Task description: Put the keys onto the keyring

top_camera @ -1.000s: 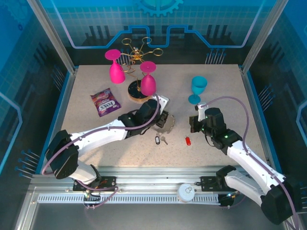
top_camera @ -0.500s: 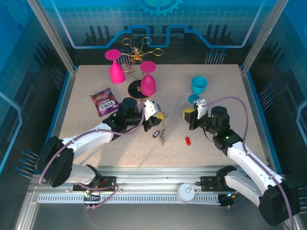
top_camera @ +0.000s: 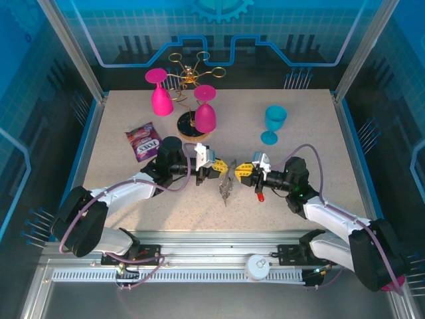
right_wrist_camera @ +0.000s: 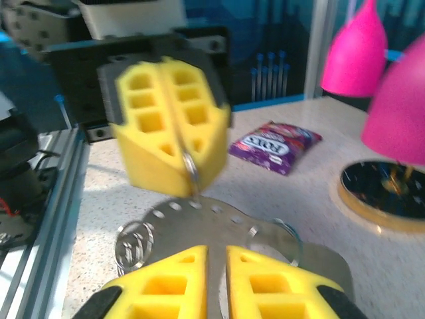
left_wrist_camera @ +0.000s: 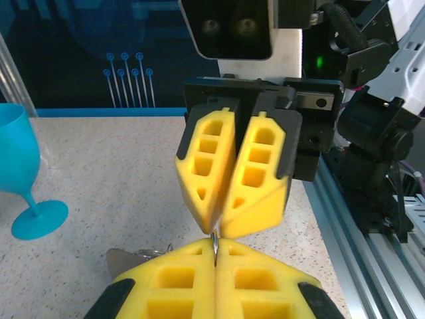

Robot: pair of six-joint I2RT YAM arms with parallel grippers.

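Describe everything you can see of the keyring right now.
The keyring is a thin metal wire loop, seen nearly edge-on, pinched between the yellow pads of the left gripper and held above the table. Below it are a cluster of silvery keys and a flat metal plate pierced with small holes, with a small split ring at one end. The right gripper, fingers slightly open, meets it tip to tip from the opposite side; whether it grips the wire is unclear.

Teal glass (top_camera: pixel 274 119) stands well apart from snack packet (top_camera: pixel 143 141).
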